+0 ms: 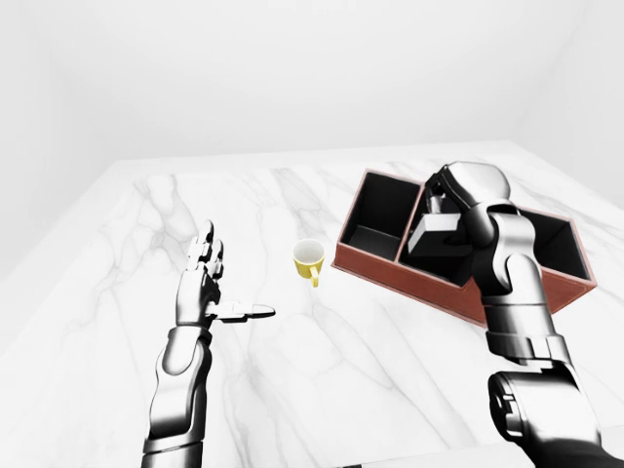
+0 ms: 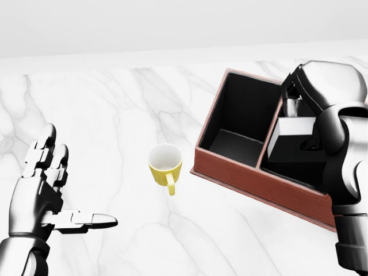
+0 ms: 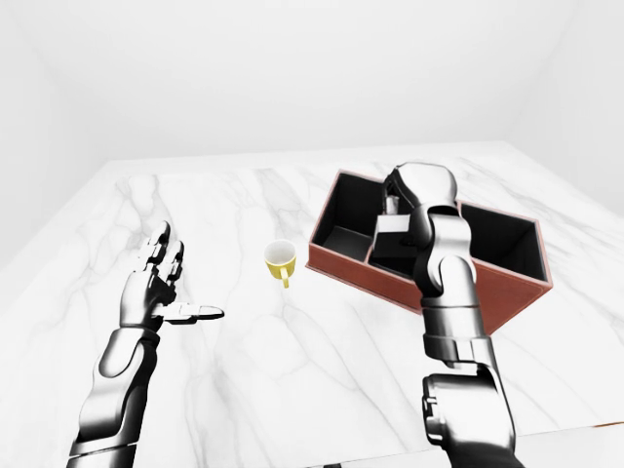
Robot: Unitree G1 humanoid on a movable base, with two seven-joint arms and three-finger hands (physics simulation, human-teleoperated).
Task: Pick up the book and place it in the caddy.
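The book (image 2: 290, 138), a pale grey block with a dark underside, hangs tilted over the red-brown caddy (image 2: 253, 183), just right of its first divider. My right hand (image 2: 294, 105) is shut on the book's top edge, and my forearm covers the caddy's right part in the head view. In the left-eye view the book (image 1: 432, 234) sits above the caddy's second compartment. Whether it touches the black floor there I cannot tell. My left hand (image 2: 54, 198) is open low at the left, fingers spread and thumb pointing right, holding nothing.
A yellow mug (image 2: 165, 163) stands upright on the white marble table (image 2: 115, 115), just left of the caddy's near-left corner. The caddy's leftmost compartment (image 2: 238, 123) has a black lining. The table's far edge meets a white wall.
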